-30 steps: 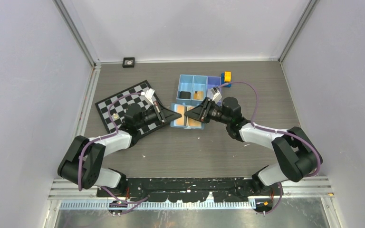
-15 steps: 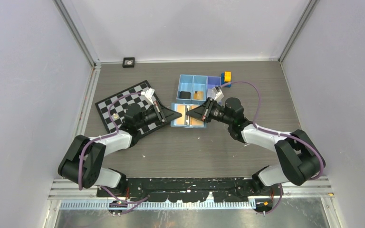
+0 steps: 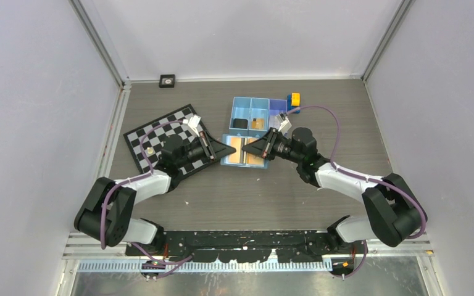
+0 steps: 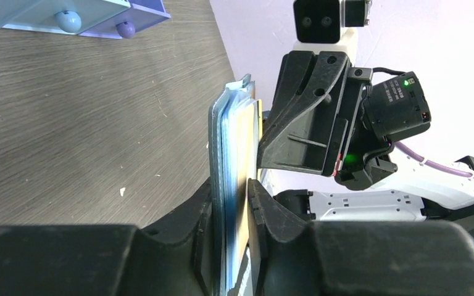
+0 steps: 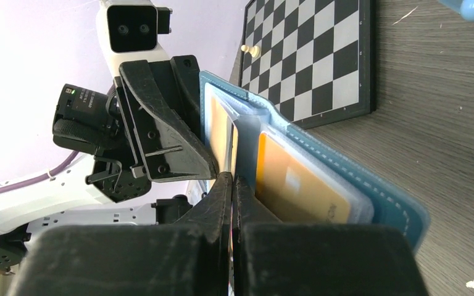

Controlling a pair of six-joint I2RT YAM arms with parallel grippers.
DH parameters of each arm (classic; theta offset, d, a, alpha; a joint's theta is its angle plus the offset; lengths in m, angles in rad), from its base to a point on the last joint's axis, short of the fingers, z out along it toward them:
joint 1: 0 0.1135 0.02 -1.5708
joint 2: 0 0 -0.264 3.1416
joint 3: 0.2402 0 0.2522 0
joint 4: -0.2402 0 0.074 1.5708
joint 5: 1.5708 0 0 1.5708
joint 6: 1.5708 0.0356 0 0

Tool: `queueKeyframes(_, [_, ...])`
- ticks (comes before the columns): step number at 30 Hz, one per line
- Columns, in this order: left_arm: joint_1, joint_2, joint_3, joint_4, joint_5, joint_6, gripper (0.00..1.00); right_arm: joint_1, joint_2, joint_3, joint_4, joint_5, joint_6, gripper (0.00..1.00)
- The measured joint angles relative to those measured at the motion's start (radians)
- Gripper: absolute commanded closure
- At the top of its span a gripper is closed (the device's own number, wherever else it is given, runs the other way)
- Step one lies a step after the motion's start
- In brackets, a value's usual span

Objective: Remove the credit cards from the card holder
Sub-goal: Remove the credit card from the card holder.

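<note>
Pulling toward 3 o'clock looks like your move: the holder (image 3: 243, 152) lies open, long axis 9-to-3, left end effector (image 3: 225, 148) slightly open around its 9 o'clock edge, right end effector (image 3: 247, 148) clenched at the fold beside a tan card (image 5: 299, 185), on a thin edge you can't identify

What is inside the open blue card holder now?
The card holder shows a tan card in each side pocket, beside a pale middle flap. Anything behind them is covered.
</note>
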Motion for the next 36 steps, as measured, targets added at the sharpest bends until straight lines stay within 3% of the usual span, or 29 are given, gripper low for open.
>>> queueKeyframes(6, [0.003, -0.038, -0.010, -0.022, -0.019, 0.019, 0.83, 0.001, -0.015, 0.000, -0.016, 0.017, -0.013, 1.00])
queueKeyframes(12, [0.007, -0.041, -0.013, -0.029, -0.023, 0.021, 0.84, 0.002, -0.015, 0.000, -0.029, 0.022, -0.013, 1.00])
queueKeyframes(20, [0.012, -0.046, -0.024, -0.027, -0.023, 0.019, 1.00, 0.005, -0.016, 0.000, -0.038, 0.023, -0.014, 1.00])
queueKeyframes(36, [0.040, -0.058, -0.049, -0.011, -0.024, 0.002, 1.00, 0.005, -0.015, 0.000, -0.040, 0.036, -0.013, 1.00])
